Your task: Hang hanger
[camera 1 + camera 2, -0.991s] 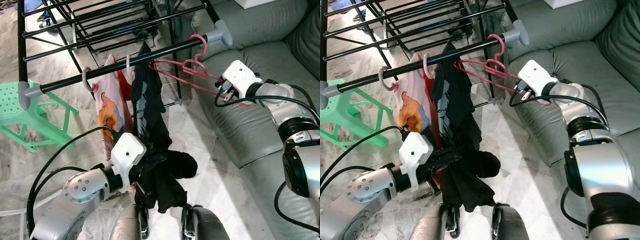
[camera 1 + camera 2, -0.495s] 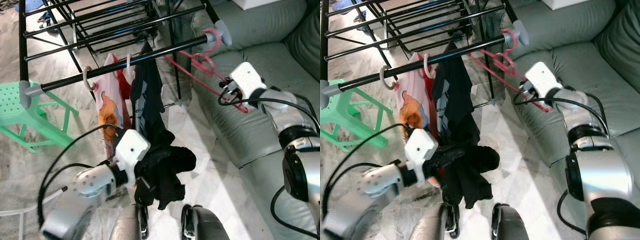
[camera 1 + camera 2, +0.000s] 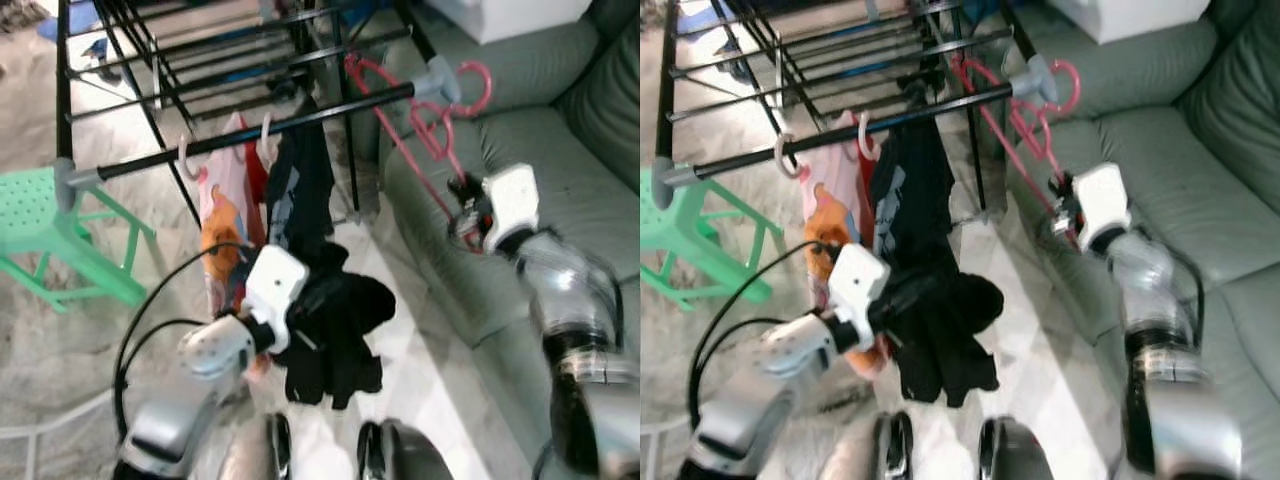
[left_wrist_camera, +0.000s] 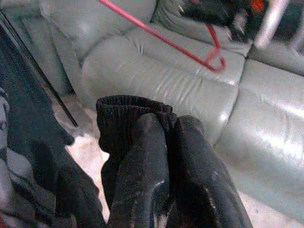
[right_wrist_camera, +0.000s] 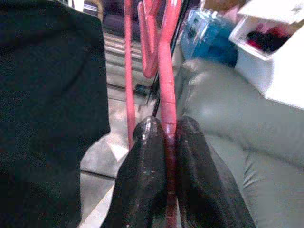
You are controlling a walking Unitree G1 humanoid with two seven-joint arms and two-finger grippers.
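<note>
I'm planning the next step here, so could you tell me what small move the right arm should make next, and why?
Probably draw the red hanger farther back from the black rail: the right gripper is clamped on it, but its hook sits past the rail's grey end cap.

A pale marble-patterned floor (image 3: 60,340) fills the middle and the 7 to 9 o'clock side of the head views, glossy where light catches it. A grey-green leather sofa (image 3: 560,130) runs from 1 to 5 o'clock, with a white box (image 3: 505,15) on its top at 1 o'clock. A green plastic stool (image 3: 45,235) stands at 9 o'clock, and a black drying rack (image 3: 200,60) spans 10 to 12 o'clock.
</note>
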